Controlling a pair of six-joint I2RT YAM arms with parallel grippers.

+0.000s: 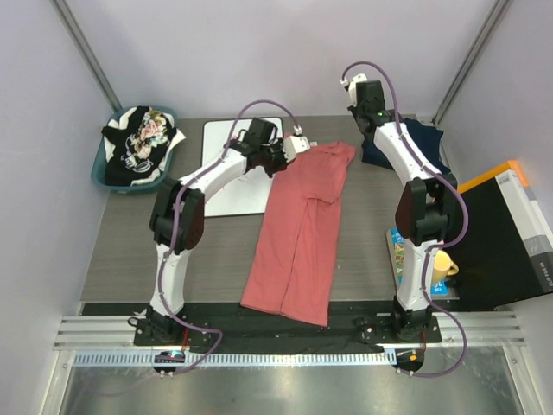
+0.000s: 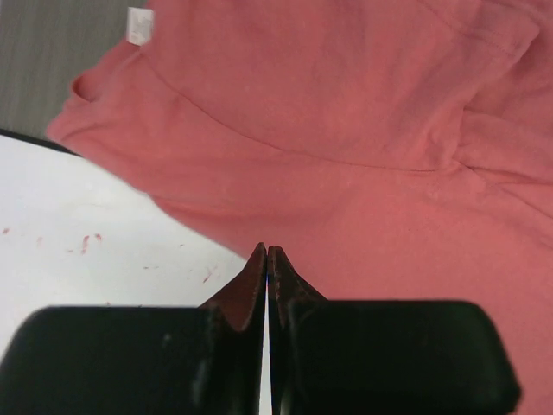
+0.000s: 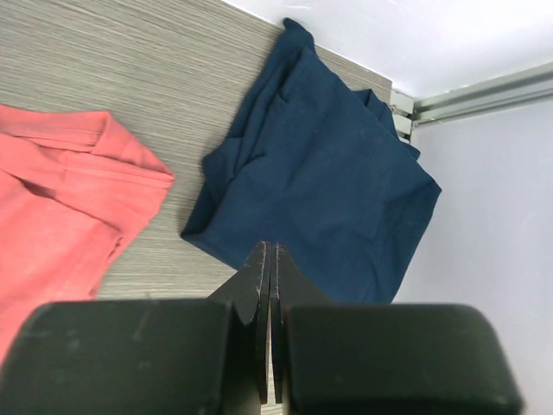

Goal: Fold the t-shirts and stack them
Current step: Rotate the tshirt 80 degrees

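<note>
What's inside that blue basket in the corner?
Crumpled t-shirts fill the basket: black cloth, a floral print on top and bits of white. How many there are, and anything underneath them, is covered.

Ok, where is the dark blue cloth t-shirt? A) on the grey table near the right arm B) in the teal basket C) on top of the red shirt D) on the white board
A: the dark navy cloth t-shirt lies on the grey wood-grain table at its far right corner, apart from the salmon-red cloth t-shirt.
</note>
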